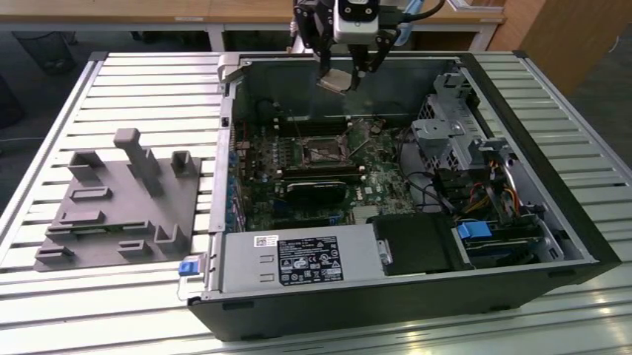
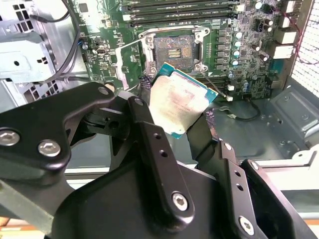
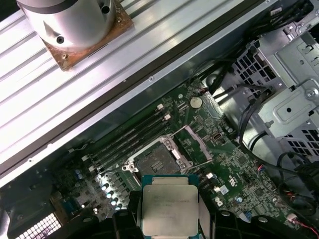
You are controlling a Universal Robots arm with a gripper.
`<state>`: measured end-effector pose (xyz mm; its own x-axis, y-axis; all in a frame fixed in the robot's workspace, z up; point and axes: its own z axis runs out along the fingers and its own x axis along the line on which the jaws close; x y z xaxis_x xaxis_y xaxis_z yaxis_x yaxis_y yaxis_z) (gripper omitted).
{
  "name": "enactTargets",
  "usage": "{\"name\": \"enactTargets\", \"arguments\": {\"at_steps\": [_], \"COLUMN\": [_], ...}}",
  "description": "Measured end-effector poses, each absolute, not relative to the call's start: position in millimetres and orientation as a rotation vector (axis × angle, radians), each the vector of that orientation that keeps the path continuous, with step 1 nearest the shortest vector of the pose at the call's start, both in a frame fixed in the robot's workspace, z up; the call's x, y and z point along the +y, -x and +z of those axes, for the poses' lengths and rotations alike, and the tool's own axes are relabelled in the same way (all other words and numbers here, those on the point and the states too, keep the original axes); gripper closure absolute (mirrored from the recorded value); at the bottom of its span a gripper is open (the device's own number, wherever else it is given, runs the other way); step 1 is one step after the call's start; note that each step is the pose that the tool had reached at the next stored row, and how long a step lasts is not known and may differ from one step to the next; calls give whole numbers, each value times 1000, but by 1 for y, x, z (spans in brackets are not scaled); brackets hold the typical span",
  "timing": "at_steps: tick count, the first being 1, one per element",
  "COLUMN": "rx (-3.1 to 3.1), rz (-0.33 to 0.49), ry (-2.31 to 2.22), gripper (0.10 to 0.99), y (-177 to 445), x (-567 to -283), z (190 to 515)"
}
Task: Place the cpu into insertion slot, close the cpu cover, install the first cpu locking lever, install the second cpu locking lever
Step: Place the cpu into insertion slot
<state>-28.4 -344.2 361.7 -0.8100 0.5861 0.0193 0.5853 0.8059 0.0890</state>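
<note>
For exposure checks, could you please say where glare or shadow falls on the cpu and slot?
Second wrist view: cpu face washed pale by glare, slot well lit; first wrist view: slot dim; exterior view: slot shaded inside the case.

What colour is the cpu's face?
The cpu is pale silvery-beige, best seen in the second wrist view.

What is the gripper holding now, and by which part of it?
The black gripper holds the cpu, a small flat square chip with a pale silvery metal face, clamped by two opposite edges, above the green motherboard.
</note>
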Motion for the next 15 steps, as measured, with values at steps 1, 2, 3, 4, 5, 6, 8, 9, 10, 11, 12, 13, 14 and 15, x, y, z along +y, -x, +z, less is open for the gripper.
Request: {"name": "enactTargets", "arguments": {"at_steps": [1, 2, 3, 4, 5, 6, 8, 9, 10, 11, 12, 13, 14, 15], "rx": [2975, 2972, 2970, 2968, 2965, 2962, 2958, 2955, 2953, 2950, 2948, 2945, 2943, 2940], "rz": [142, 142, 142, 142, 142, 142, 142, 142, 142, 142, 142, 142, 142, 141], "ry": [-971, -977, -983, -990, -997, -1004, -1017, -1023, -1030, -1036, -1044, -1050, -1056, -1063], "gripper": [545, 545, 545, 545, 545, 545, 545, 545, 545, 545, 545, 545, 545, 545], "y": [28, 28, 28, 28, 28, 28, 28, 28, 28, 28, 28, 28, 28, 28], "x": [-344, -344, -344, -344, -344, -344, -344, -344, -344, -344, -344, -344, -344, -344], "z": [362, 362, 362, 362, 362, 362, 362, 362, 362, 362, 362, 362, 362, 362]}}
